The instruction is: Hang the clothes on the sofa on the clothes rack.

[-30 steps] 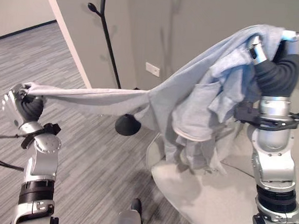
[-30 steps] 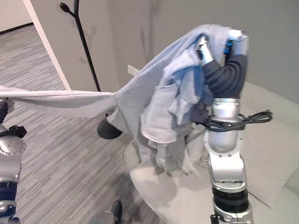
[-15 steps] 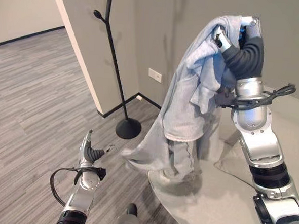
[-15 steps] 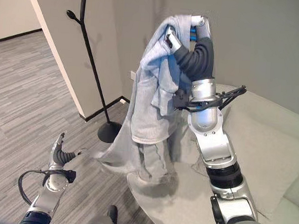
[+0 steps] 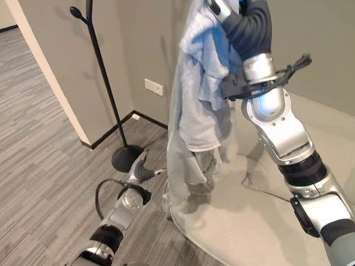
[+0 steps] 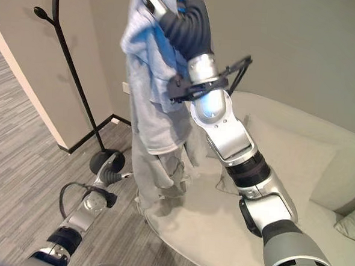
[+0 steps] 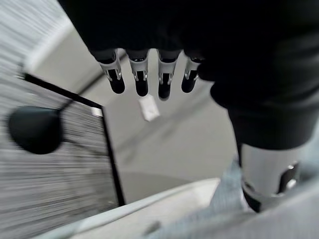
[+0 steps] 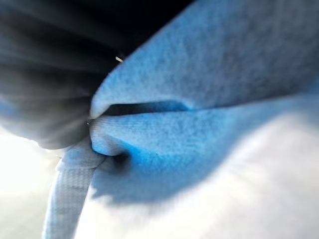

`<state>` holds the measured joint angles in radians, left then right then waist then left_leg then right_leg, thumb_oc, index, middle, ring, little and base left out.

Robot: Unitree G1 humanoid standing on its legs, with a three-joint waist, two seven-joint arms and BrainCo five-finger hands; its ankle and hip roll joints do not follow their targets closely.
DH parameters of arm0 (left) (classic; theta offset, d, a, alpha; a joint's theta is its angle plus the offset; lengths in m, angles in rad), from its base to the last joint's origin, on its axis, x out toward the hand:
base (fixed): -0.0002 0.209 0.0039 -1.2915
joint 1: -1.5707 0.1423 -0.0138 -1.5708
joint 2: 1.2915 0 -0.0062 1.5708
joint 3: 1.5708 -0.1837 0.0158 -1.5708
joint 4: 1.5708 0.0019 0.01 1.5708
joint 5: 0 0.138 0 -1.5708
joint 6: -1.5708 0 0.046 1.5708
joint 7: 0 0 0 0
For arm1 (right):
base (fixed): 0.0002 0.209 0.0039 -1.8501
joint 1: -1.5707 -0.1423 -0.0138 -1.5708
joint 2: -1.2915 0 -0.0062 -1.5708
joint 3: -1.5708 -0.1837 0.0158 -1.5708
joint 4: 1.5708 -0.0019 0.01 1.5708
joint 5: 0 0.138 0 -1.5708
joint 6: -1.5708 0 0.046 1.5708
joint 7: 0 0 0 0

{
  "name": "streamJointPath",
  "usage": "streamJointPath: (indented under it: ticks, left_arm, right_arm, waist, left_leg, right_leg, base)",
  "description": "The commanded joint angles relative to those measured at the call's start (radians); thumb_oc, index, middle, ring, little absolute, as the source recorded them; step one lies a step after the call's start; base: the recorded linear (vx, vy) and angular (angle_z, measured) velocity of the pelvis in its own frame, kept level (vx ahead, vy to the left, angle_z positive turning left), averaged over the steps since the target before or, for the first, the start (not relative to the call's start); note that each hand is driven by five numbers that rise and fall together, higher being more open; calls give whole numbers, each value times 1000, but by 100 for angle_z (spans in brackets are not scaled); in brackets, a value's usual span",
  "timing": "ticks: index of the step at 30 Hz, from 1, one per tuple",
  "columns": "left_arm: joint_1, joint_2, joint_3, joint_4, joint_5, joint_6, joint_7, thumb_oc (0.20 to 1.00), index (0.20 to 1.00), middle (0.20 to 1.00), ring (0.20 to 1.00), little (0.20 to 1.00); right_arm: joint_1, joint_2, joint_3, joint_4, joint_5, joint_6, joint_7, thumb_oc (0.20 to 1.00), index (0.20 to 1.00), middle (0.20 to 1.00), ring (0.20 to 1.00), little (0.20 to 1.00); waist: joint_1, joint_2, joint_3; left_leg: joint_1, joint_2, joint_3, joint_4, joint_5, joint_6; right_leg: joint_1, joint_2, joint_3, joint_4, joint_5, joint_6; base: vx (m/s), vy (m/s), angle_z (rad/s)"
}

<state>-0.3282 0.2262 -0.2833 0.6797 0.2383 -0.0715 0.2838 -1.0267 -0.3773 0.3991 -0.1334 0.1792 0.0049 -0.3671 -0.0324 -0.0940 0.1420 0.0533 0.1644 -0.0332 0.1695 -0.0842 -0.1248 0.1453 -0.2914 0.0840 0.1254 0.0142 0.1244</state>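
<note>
The sofa [image 5: 321, 154], pale grey, runs along the wall on the robot's right, and the black clothes rack [image 5: 100, 62] stands to the left of it by the wall corner, its round base on the striped floor [image 5: 26, 136] and its pegs bare. The light grey garment [image 5: 198, 92] has gone from being stretched sideways between both hands a second ago to hanging in one long drop from the raised right hand [image 5: 218, 4] alone, its lower end bunched just above or on the sofa's front edge. That hand is high, near the top of the head views, with its fingers curled into the cloth; its wrist view shows folds of fabric bunched against the dark cover. The left hand [image 5: 140, 167] has let go and dropped low near the rack's base, its fingers [image 7: 141, 82] straight and holding nothing. In my judgement the lift is done, and carrying the garment across to a peg remains.
</note>
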Motion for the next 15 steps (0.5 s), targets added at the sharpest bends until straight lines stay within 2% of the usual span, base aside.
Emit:
streamJointPath:
  ticks: [1, 3, 5, 6, 7, 8, 10, 11, 12, 13, 14, 15]
  left_arm:
    - [-34, 11, -53, -1, 7, -60, -17, 1000, 1000, 1000, 1000, 1000]
    - [-100, -10, -124, 66, 13, -70, -11, 1000, 1000, 1000, 1000, 1000]
    - [-104, -12, -125, 71, 13, -73, -9, 1000, 1000, 1000, 1000, 1000]
    - [-139, -10, -144, 129, 4, -68, 8, 1000, 1000, 1000, 1000, 1000]
    - [-140, -10, -144, 129, 4, -69, 8, 1000, 1000, 1000, 1000, 1000]
    - [-153, -13, -169, 160, 7, -58, 11, 1000, 1000, 1000, 1000, 1000]
    - [-188, -49, -192, 194, -8, -59, 14, 1000, 1000, 1000, 1000, 1000]
    - [-206, -72, -193, 212, -21, -63, 16, 1000, 1000, 1000, 1000, 1000]
    - [-213, -113, -183, 236, -43, -62, 6, 1000, 1000, 1000, 1000, 1000]
    - [-214, -114, -183, 237, -43, -62, 7, 1000, 1000, 1000, 1000, 1000]
    - [-202, -153, -174, 230, -62, -63, -7, 1000, 1000, 1000, 1000, 1000]
    - [-201, -153, -174, 230, -62, -62, -7, 1000, 1000, 1000, 1000, 1000]
  right_arm:
    - [-173, -34, -35, 1, 33, -55, -50, 200, 200, 200, 200, 200]
    - [-217, -37, -25, 31, 79, -51, -64, 200, 200, 200, 200, 200]
    - [-221, -38, -25, 34, 80, -52, -64, 200, 200, 200, 200, 200]
    - [-260, 0, 8, 33, 109, -47, -61, 200, 200, 200, 200, 200]
    - [-261, 0, 8, 33, 109, -47, -61, 200, 200, 200, 200, 200]
    - [-267, 6, 14, 18, 117, -31, -66, 200, 200, 200, 200, 200]
    - [-288, -24, 19, 21, 105, -31, -77, 200, 200, 200, 200, 200]
    - [-322, -26, 37, 32, 112, -38, -86, 200, 200, 200, 200, 200]
    - [-354, -36, 60, 38, 115, -44, -91, 200, 200, 200, 200, 200]
    - [-354, -36, 61, 39, 116, -45, -92, 200, 200, 200, 200, 200]
    - [-350, -45, 70, 25, 108, -50, -96, 200, 200, 200, 200, 200]
    - [-348, -45, 71, 25, 108, -50, -96, 200, 200, 200, 200, 200]
  waist:
    - [-7, 35, -51]
    - [-29, 33, -31]
    - [-25, 32, -28]
    - [-37, 42, 12]
    - [-36, 42, 14]
    - [-53, 40, 50]
    - [-62, 26, 73]
    - [-65, 18, 72]
    - [-61, 3, 59]
    - [-60, 4, 61]
    - [-52, -7, 38]
    - [-51, -6, 37]
  left_leg:
    - [134, 67, 3, -111, 167, 70]
    - [142, 7, 31, -121, 144, 56]
    - [144, 4, 35, -122, 145, 57]
    - [166, 3, 90, -121, 148, 38]
    - [168, 3, 90, -121, 148, 38]
    - [178, -19, 111, -127, 150, 25]
    - [185, -48, 99, -124, 143, 28]
    - [183, -63, 110, -122, 141, 27]
    - [168, -83, 128, -126, 148, 30]
    - [171, -83, 129, -127, 147, 29]
    - [153, -109, 136, -134, 150, 36]
    - [155, -109, 136, -134, 150, 36]
  right_leg:
    - [-90, -40, 25, -91, 106, -78]
    - [-126, -95, 7, -127, 117, -77]
    - [-126, -97, 11, -129, 118, -76]
    - [-145, -106, -69, -162, 124, -73]
    - [-144, -105, -68, -163, 124, -73]
    - [-145, -63, -103, -144, 121, -75]
    - [-105, -6, -97, -104, 108, -79]
    - [-73, 23, -104, -75, 101, -76]
    - [-40, 72, -120, -31, 96, -70]
    - [-38, 73, -120, -29, 94, -70]
    - [5, 118, -124, -3, 93, -68]
    - [6, 118, -124, -3, 92, -68]
  base:
    - [-177, 519, -26]
    - [-233, 540, -21]
    - [-117, 215, -38]
    - [-98, 183, -39]
    - [-259, 397, -60]
    - [-234, 289, -86]
    - [-273, 288, -70]
    - [-296, 224, 6]
    - [-211, 154, 18]
    - [-261, 148, -6]
    - [-118, 68, -32]
    - [-176, 102, -32]
